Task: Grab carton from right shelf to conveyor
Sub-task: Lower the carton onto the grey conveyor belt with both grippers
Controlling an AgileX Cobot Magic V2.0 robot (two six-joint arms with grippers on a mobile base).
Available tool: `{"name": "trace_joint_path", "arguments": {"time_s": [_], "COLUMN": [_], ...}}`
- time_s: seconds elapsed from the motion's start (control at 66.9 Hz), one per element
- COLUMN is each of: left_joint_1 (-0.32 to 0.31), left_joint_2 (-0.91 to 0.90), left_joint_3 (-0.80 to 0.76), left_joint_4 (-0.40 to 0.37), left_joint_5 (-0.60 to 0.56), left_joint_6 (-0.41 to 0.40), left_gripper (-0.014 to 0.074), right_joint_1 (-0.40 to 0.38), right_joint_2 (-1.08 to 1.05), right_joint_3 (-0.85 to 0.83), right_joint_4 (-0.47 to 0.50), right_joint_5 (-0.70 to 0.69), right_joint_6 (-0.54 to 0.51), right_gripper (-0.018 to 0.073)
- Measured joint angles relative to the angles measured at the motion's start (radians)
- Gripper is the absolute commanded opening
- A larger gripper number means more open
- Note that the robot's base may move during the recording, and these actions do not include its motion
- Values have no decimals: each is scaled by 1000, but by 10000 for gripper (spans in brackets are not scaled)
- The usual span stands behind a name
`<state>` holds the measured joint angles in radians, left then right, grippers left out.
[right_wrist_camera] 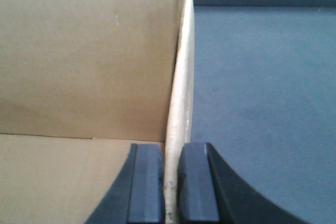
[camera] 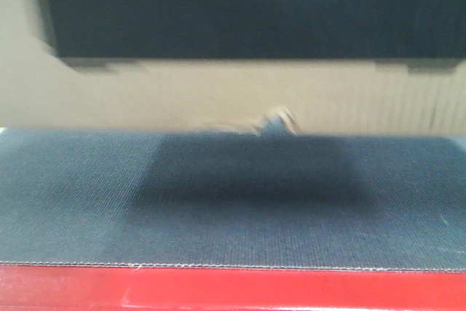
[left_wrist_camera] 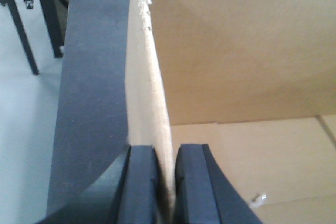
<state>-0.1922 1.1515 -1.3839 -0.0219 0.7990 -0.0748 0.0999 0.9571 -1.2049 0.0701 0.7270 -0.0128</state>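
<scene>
The brown carton fills the upper half of the front view, showing its black printed panel and a small ragged tear in the bottom edge. Just below it lies the conveyor's dark grey belt, with the carton's shadow on it and the red frame at the front. My left gripper is shut on the carton's left wall. My right gripper is shut on the carton's right wall. The carton's inside shows nothing in it. The right shelf is out of view.
In the right wrist view the grey belt stretches wide to the right of the carton. A dark grey surface runs along the carton's left side in the left wrist view. Beyond it are pale floor and black legs.
</scene>
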Motion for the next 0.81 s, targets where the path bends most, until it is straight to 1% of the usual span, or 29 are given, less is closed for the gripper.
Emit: {"name": "trace_joint_path", "arguments": {"time_s": [0.03, 0.09, 0.299, 0.478, 0.657, 0.807], "left_joint_1": [-9, -17, -20, -20, -20, -20], "left_joint_2": [19, 42, 77, 77, 78, 97], "left_joint_3": [0, 2, 71, 150, 162, 162], "left_joint_4": [22, 32, 34, 34, 32, 59], "left_joint_5": [-6, -29, -139, -209, -228, -231], "left_joint_6": [-17, -33, -56, -59, -59, -62], "left_gripper": [-19, -19, -19, -19, -19, -19], "right_joint_1": [0, -3, -6, -6, -8, -8], "right_joint_2": [4, 13, 70, 123, 163, 183], "right_joint_3": [11, 30, 60, 60, 60, 60], "right_joint_4": [-6, -12, -23, -25, -25, -18], "right_joint_5": [-17, -48, -138, -156, -164, -176], "right_joint_6": [0, 0, 0, -2, -2, -2], "right_gripper": [-76, -76, -76, -76, -76, -76]}}
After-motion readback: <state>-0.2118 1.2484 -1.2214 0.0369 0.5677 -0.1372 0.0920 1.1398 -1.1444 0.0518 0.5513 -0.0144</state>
